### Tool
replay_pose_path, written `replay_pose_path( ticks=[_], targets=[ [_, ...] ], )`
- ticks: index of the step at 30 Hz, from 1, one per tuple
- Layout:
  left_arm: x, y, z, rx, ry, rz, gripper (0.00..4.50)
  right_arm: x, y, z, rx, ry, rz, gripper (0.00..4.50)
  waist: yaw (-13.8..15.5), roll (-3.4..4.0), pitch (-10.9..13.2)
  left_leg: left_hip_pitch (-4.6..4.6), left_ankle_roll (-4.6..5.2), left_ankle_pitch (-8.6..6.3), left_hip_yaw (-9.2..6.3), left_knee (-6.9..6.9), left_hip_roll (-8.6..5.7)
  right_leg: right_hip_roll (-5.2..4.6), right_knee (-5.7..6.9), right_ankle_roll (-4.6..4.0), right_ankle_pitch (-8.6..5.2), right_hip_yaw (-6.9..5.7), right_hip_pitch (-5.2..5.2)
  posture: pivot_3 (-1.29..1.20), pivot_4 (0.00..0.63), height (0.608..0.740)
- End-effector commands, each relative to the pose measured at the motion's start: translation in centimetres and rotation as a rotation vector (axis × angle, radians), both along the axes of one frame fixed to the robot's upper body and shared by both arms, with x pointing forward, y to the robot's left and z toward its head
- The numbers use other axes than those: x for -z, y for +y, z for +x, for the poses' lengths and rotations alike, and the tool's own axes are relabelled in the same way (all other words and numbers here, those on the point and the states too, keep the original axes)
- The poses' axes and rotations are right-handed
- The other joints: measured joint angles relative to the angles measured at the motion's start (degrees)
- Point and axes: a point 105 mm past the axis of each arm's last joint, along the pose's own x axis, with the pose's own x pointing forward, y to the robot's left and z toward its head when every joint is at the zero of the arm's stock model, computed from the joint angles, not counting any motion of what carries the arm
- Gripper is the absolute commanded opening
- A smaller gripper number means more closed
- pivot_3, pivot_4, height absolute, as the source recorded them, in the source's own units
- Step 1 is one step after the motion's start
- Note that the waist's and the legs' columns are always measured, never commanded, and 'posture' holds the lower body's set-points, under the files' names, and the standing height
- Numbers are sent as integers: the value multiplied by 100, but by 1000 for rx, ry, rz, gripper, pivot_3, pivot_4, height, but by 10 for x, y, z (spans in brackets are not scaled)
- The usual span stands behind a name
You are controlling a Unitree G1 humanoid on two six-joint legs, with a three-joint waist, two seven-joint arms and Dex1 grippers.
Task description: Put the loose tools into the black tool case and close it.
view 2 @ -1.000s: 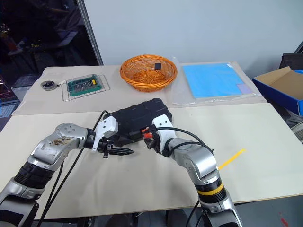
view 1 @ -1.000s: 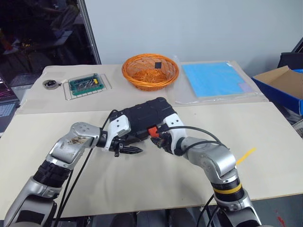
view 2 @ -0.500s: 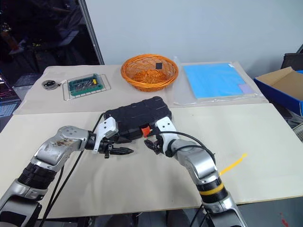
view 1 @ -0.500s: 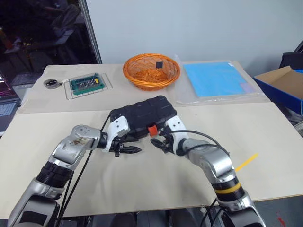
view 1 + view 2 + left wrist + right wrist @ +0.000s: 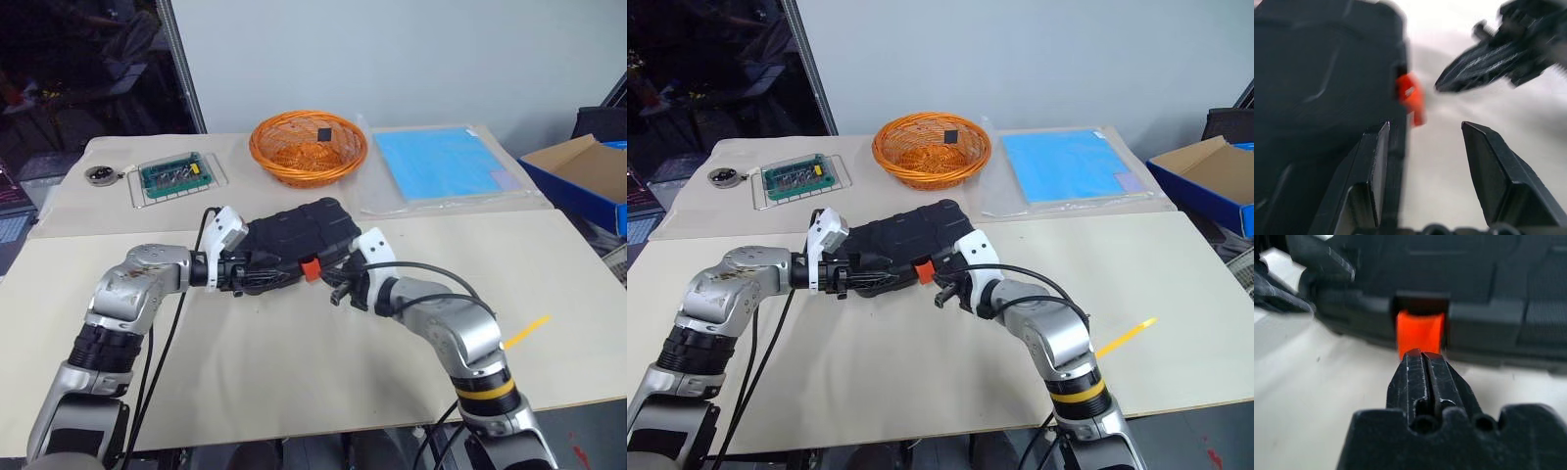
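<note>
The left end effector [image 5: 1422, 142], fingers parted and empty, had been moved against the near-left edge of the black tool case [image 5: 294, 235], a closed, textured, rounded shell mid-surface [image 5: 294, 372]. The right end effector [image 5: 1422, 364] was pressed shut at its orange latch [image 5: 1419, 332].

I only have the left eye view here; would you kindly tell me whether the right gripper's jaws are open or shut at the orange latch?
Observer: The right wrist view shows the right gripper with its jaws shut, the tip pointing at the lower edge of the orange latch.
Operator: Thank you. Is it gripping the latch?
Observer: No, nothing sits between the jaws. I cannot tell whether the tip touches it.
Operator: And the left gripper?
Observer: In the left wrist view the left gripper has its jaws open and empty, with one finger alongside the front edge of the black tool case, beside the latch.
</note>
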Motion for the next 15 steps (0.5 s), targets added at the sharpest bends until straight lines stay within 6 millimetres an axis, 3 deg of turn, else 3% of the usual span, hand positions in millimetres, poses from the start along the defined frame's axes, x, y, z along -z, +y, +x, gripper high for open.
replay_pose_path(
  ticks=[1,8,12,15],
  targets=[
    [2,2,1,3,-13,48,2533,-6,6,14,26,-55,-4,9,5,0,0,-1,0,0,0,0,-1,-2,1,-1,1,1,0,0,150,740],
    [13,0,-3,15,10,72,2533,-3,18,32,45,-75,20,9,-46,-1,-1,57,-1,0,2,-4,5,5,7,-2,1,14,37,0,150,740],
    [16,0,-2,10,15,74,2533,-5,16,23,5,-91,25,9,-45,-2,-1,52,-4,2,0,-5,11,11,11,10,-6,14,29,0,150,740],
    [19,2,-1,-2,16,77,2533,-19,15,6,-62,-139,75,9,-18,-1,-1,46,-4,2,-1,-5,8,9,8,-11,6,14,28,0,150,740]
  ],
)
